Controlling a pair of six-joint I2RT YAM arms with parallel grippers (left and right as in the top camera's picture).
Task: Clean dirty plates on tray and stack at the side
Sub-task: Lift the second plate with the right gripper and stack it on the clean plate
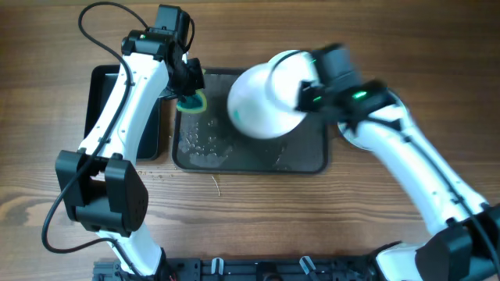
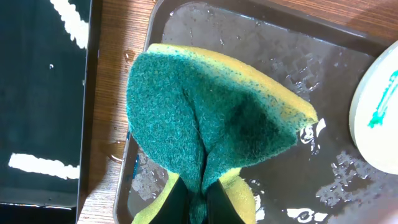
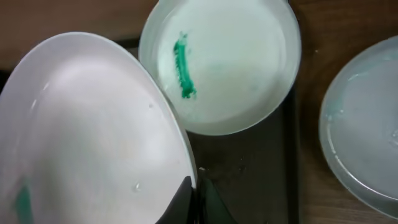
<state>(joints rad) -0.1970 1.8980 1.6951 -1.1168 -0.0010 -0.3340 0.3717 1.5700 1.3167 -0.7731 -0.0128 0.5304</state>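
Left gripper [image 2: 198, 193] clamped on folded green-and-yellow scouring sponge [image 2: 211, 118] at left end of wet dark grey rectangular tray [image 1: 234, 156]. Right gripper [image 3: 194, 200] pinching rim of tilted round white plate [image 3: 93, 130], raised over tray. Beyond: teal-smeared white plate [image 3: 230, 68] flat on tray; third white plate [image 3: 367, 124] past tray edge.

A tilted white plate [image 1: 262, 97] hung over the wet dark tray [image 1: 234, 156]. A green-smeared plate [image 3: 230, 68] lay flat on it. A third plate [image 3: 367, 118] sat beside the tray.
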